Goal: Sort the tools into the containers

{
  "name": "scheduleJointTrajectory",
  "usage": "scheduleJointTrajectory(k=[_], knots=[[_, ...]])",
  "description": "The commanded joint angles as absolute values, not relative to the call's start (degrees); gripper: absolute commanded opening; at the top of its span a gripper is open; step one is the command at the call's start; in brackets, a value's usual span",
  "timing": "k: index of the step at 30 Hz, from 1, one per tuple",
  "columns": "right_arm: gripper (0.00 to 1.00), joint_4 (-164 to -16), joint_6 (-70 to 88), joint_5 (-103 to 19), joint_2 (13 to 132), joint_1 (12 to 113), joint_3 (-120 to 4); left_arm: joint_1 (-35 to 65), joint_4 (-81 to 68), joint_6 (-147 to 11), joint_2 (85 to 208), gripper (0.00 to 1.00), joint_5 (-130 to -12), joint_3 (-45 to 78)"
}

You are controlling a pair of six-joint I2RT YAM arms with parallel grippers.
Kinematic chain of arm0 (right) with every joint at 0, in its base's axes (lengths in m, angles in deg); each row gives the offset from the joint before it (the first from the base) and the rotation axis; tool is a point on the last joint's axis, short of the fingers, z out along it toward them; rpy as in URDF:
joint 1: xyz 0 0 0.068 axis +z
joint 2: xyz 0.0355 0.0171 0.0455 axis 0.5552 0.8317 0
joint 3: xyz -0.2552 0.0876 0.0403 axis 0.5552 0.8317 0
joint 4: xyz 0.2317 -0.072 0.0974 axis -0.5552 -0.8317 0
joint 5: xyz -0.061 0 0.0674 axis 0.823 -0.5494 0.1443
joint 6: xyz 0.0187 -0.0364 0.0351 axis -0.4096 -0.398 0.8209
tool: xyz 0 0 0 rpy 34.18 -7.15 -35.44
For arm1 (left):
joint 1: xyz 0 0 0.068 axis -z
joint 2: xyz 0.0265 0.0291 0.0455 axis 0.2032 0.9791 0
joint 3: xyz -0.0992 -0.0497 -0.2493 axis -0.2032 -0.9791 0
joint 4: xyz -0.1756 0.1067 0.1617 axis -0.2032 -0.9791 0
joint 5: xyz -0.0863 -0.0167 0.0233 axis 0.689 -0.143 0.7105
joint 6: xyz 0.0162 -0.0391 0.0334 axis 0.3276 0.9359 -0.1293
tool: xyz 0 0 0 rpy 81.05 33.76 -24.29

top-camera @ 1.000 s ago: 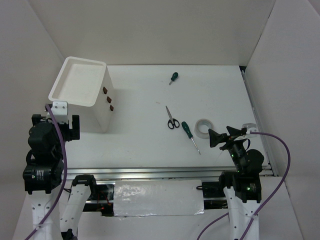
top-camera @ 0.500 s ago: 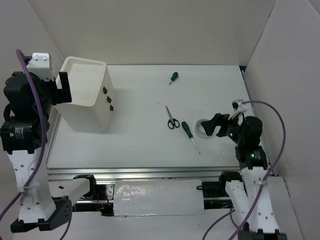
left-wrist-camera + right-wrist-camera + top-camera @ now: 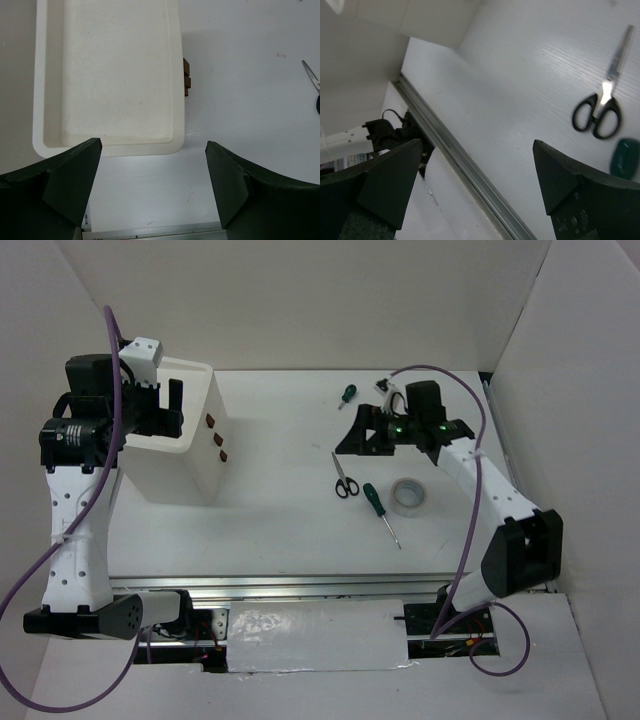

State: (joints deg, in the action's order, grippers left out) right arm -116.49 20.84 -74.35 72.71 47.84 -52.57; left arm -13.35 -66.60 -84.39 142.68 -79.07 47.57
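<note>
The white cabinet (image 3: 185, 465) stands at the table's left, three dark red-brown drawer handles (image 3: 216, 439) on its right face. A short green screwdriver (image 3: 347, 394) lies at the back. Black-handled scissors (image 3: 344, 478), the longer green screwdriver (image 3: 380, 510) and a white tape roll (image 3: 409, 495) lie mid-right. My left gripper (image 3: 168, 402) hangs open over the cabinet's recessed top (image 3: 107, 75), nothing between its fingers (image 3: 152, 185). My right gripper (image 3: 356, 430) hovers open above the table between the short screwdriver and the scissors (image 3: 602, 100), holding nothing (image 3: 477, 185).
White walls enclose the table on the left, back and right. A metal rail (image 3: 330, 585) runs along the near edge, with a white panel (image 3: 315, 635) below it. The right arm's purple cable (image 3: 470, 530) loops over the table's right side.
Both arms have moved from folded poses near their bases. The left swung up over the cabinet; the right reached out across the table toward the scissors. No tool has moved.
</note>
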Motion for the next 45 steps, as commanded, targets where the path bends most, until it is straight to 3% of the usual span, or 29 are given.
scheduleJointTrajectory(k=[1,6,8,13,20,37,43,45], knots=[[0.99,-111.07,26.21,-79.55,80.75,52.70,-60.04,-13.04,-66.13,-85.22,144.15,0.99,-78.53,46.44],[0.87,-97.56,39.72,-88.16,96.22,57.80,-68.05,-13.04,-63.76,-84.61,146.17,0.99,-80.89,43.63],[0.77,-83.53,52.11,-90.45,101.75,58.77,-67.53,-12.78,-63.05,-84.34,146.61,0.99,-81.43,43.01],[0.68,-65.21,66.63,-88.62,111.17,61.15,-70.41,-8.22,-59.80,-83.20,147.93,0.96,-84.15,40.90],[0.51,-48.58,81.23,-84.05,126.55,65.71,-81.99,-4.95,-57.87,-81.70,152.14,0.80,-88.02,37.39],[0.58,-44.97,88.79,-72.10,143.26,71.16,-95.56,-10.75,-55.93,-80.38,157.86,0.61,-83.45,36.51],[0.63,-42.95,90.99,-70.95,146.60,72.13,-96.70,-11.11,-55.84,-80.38,157.60,0.45,-81.44,33.96],[0.63,-42.25,91.43,-70.86,147.31,72.22,-96.79,-11.28,-56.46,-80.38,157.34,0.35,-79.94,33.78]])
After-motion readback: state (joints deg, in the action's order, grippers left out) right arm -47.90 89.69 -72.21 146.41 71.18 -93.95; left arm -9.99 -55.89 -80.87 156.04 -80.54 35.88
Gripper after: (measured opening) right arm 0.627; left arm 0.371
